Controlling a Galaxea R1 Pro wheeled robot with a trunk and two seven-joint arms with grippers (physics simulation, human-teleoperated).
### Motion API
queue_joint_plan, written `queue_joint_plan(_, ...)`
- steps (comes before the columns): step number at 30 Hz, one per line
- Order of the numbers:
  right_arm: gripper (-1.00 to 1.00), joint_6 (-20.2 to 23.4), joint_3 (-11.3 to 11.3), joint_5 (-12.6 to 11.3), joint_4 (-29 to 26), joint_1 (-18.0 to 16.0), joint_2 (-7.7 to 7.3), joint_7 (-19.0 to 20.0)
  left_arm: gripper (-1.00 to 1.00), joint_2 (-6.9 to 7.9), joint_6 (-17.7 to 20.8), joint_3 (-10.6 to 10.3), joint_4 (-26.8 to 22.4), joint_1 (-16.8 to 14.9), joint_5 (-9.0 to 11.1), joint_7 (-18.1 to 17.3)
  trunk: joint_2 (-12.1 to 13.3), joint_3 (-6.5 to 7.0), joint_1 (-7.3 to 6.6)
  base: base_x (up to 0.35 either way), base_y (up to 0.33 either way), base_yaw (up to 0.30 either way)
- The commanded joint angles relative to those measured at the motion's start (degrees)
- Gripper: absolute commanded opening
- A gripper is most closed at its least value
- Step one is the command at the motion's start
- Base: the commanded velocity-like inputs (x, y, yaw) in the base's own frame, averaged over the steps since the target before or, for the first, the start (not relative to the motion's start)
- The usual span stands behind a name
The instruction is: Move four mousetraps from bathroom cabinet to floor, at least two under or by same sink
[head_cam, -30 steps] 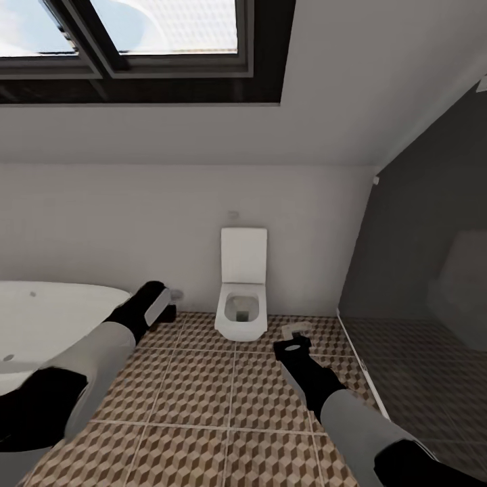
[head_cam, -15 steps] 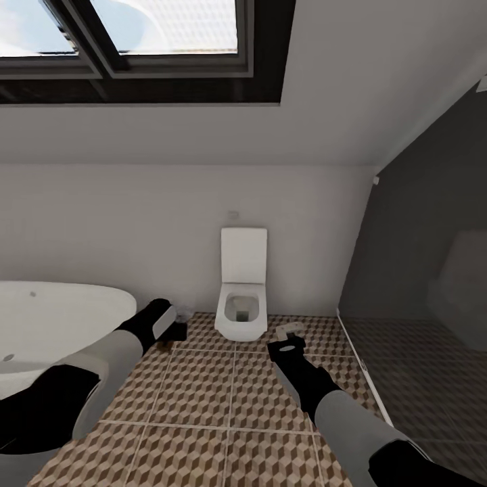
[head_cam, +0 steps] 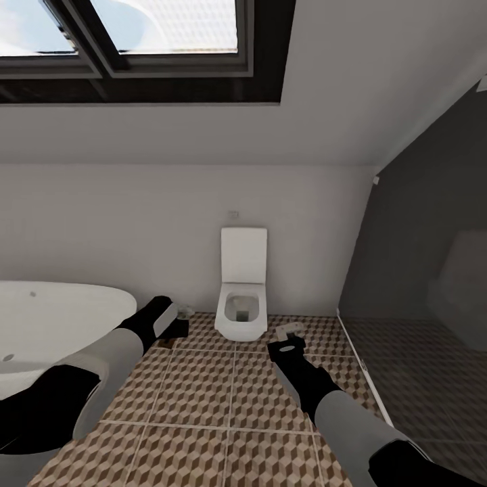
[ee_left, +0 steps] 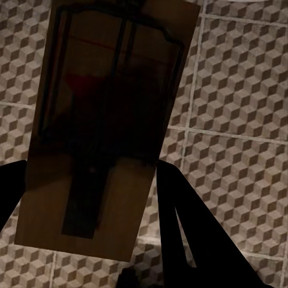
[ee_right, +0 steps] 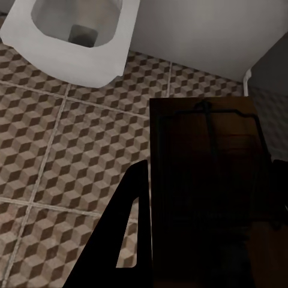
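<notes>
In the left wrist view my left gripper (ee_left: 90, 180) is shut on a mousetrap (ee_left: 102, 120), a brown wooden board with dark wire and a red mark, held above the bathroom floor (ee_left: 240, 108). In the head view that left gripper (head_cam: 177, 323) hangs low between the bathtub and the toilet. My right gripper (ee_right: 210, 174) is shut on a second mousetrap (ee_right: 207, 180). The head view shows this right gripper (head_cam: 291, 336) with its mousetrap (head_cam: 292, 329) low over the cube-patterned bathroom floor (head_cam: 203, 406), to the right of the toilet. The cabinet and the sink are out of view.
A white toilet (head_cam: 241, 304) stands against the back wall between the two arms, and also appears in the right wrist view as the toilet (ee_right: 72, 36). The white bathtub (head_cam: 54, 318) fills the left side. A dark glass partition (head_cam: 419, 270) closes off the right, under a sloped ceiling with a skylight (head_cam: 135, 40).
The left arm has swung right toward the toilet with its mousetrap. The right gripper has shifted slightly left and forward. In the last half second almost nothing moved.
</notes>
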Motion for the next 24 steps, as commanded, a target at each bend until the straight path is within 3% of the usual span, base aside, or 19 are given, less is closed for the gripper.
queue_joint_plan(1,-1.00,0.2,0.3,-0.6,0.0,-0.1,0.00,-0.4,-1.00,0.03,0.2,-0.4,-0.1,0.0,0.4,0.2,-0.6,-0.32,0.26,0.000,0.000,0.000)
queue_joint_plan(8,-1.00,0.2,0.3,-0.7,0.0,-0.1,0.00,-0.4,-1.00,-0.16,0.2,-0.4,0.1,0.0,0.4,0.1,-3.4,-1.57,1.80,0.000,0.000,0.000)
queue_joint_plan(14,-1.00,0.2,0.3,-0.6,0.0,-0.1,0.00,-0.4,-1.00,-1.02,0.2,-0.4,0.1,0.0,0.4,0.0,-5.8,-2.65,3.12,0.000,0.000,0.000)
queue_joint_plan(19,-1.00,0.1,0.2,-0.6,0.0,-0.1,-0.26,-0.1,-1.00,-2.72,0.0,-0.4,1.2,0.0,0.4,-0.2,-7.8,-3.55,4.21,0.000,0.000,0.000)
queue_joint_plan(24,-1.00,0.1,0.2,-0.7,0.0,-0.1,-0.39,0.2,-1.00,-2.93,0.0,-0.4,1.4,0.0,0.4,-0.2,-9.8,-4.45,5.31,0.000,0.000,0.000)
